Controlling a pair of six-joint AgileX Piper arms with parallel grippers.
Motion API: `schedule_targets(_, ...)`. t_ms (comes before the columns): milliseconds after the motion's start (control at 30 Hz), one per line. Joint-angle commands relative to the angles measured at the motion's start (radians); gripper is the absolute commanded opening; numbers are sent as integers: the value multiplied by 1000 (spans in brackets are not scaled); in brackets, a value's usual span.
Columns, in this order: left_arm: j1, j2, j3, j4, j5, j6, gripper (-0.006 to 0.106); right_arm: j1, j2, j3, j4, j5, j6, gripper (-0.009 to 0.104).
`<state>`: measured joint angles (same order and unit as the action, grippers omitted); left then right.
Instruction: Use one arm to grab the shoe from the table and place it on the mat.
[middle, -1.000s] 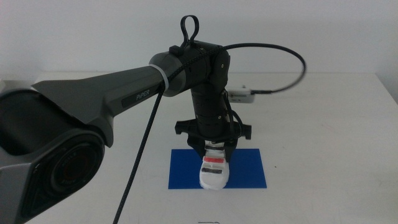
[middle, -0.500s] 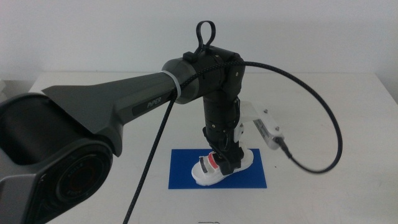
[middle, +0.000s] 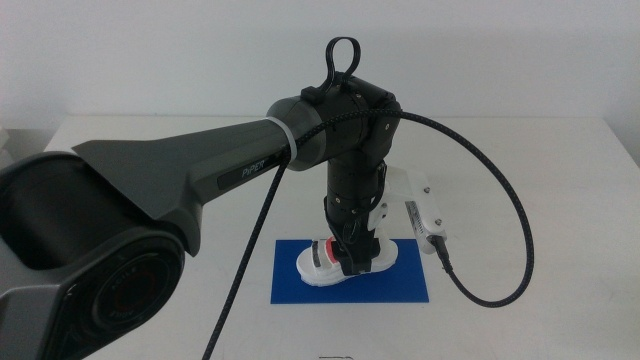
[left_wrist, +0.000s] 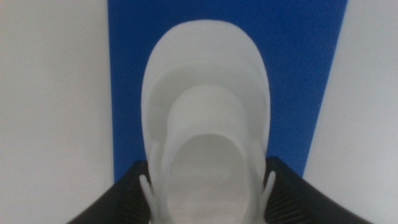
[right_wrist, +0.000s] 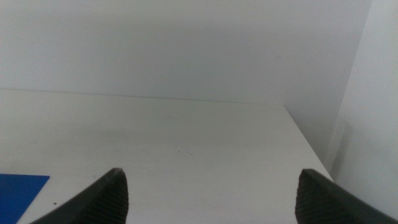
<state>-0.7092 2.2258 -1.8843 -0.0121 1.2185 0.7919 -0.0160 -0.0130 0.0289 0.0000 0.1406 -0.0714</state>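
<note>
The white shoe (middle: 312, 266) with a red strap lies lengthwise over the blue mat (middle: 400, 285), toe toward the left. My left gripper (middle: 352, 258) comes straight down from the dark arm (middle: 200, 170) and is shut on the shoe's sides near its heel. From the left wrist, the shoe (left_wrist: 205, 118) fills the gap between the two jaws of the left gripper (left_wrist: 208, 190), with the mat (left_wrist: 124, 62) under it. I cannot tell whether the sole touches the mat. My right gripper (right_wrist: 211, 196) waits off to the side, open and holding nothing.
The white table (middle: 520, 200) spreads all round the mat. The arm's black cable (middle: 520, 250) loops out to the right from a small white module (middle: 420, 215). A corner of the mat (right_wrist: 18, 186) shows in the right wrist view, with the table's far edge (right_wrist: 305, 143) and a wall beyond.
The left wrist has turned, swinging the shoe from toe-toward-camera to lying along the mat with its toe left. The white module and cable swung to the right.
</note>
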Motion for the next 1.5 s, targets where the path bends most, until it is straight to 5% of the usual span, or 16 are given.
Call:
schedule_targets(0, -6, -66, -31, 2, 103, 4, 18, 2, -19, -19, -9, -76, -5, 94)
schedule_targets(1267, -6, -28, -32, -66, 82, 90, 19, 2, -19, -19, -9, -76, -5, 94)
schedule_targets(1400, -6, -28, -32, -78, 80, 90, 27, 2, -19, -19, -9, -76, -5, 94)
schedule_targets(1467, -6, -28, -32, -78, 80, 90, 41, 2, -19, -19, -9, -76, -5, 94)
